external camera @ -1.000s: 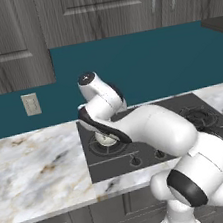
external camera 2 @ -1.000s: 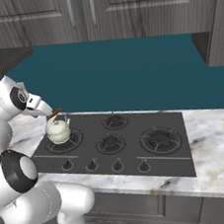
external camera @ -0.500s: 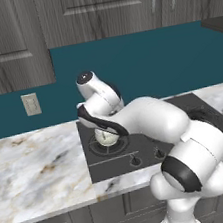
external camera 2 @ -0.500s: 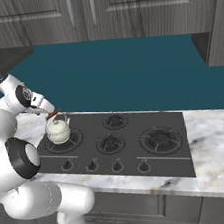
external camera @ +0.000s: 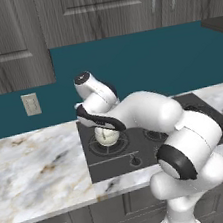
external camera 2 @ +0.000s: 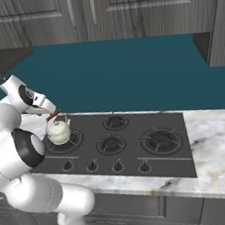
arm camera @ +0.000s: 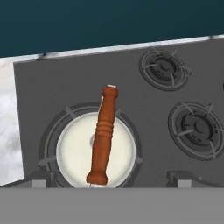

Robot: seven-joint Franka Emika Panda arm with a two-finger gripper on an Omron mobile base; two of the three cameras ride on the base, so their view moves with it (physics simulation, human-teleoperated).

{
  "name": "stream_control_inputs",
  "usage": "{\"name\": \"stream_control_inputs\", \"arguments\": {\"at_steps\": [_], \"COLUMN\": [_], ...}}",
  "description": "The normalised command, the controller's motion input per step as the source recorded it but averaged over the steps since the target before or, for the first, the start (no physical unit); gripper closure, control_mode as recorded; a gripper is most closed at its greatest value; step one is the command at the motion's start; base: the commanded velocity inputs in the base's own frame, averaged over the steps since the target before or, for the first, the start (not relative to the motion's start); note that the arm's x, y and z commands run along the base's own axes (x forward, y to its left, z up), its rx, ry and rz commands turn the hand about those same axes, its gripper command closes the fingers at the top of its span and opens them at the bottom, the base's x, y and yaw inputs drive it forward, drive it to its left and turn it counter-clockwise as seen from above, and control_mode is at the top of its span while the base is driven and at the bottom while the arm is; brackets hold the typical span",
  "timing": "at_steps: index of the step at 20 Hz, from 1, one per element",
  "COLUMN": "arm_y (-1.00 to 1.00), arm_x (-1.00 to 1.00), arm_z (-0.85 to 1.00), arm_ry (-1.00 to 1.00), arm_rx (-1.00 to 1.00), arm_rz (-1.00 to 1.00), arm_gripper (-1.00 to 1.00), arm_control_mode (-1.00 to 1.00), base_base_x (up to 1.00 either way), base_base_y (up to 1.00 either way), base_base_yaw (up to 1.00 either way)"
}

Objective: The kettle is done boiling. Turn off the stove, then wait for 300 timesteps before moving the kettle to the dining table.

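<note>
Veined white-grey marble desk (external camera: 36, 170) on the left, smooth and glossy. Set into it, flat black stove (external camera 2: 123, 140) with round ridged grates and small round knobs (external camera 2: 92, 166) along the front edge. Squat cream kettle (external camera 2: 58, 132) seated on the front-left burner, glossy and round, capped by a turned reddish-brown wooden handle (arm camera: 103, 135). Directly above the kettle, pincer (arm camera: 112, 177) spread wide, dark tips straddling it, gripping nothing.
</note>
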Motion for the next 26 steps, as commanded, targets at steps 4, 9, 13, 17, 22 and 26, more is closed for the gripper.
{"name": "stream_control_inputs", "arguments": {"at_steps": [4, 9, 13, 17, 22, 26], "arm_y": [0.0, 0.0, 0.0, 0.0, 0.0, 0.0], "arm_x": [0.06, 0.11, 0.09, 0.1, 0.08, 0.01], "arm_z": [-0.15, -0.18, -0.17, -0.14, -0.1, -0.12], "arm_ry": [0.02, 0.03, 0.03, 0.03, 0.02, 0.02], "arm_rx": [0.0, 0.0, 0.0, 0.0, 0.0, 0.0], "arm_rz": [0.0, 0.0, 0.0, 0.0, 0.0, 0.0], "arm_gripper": [-1.0, -1.0, -1.0, -1.0, -1.0, -1.0], "arm_control_mode": [-1.0, -1.0, -1.0, -1.0, -1.0, -1.0], "base_base_x": [0.0, 0.0, 0.0, 0.0, 0.0, 0.0], "base_base_y": [0.0, 0.0, 0.0, 0.0, 0.0, 0.0], "base_base_yaw": [0.0, 0.0, 0.0, 0.0, 0.0, 0.0]}}
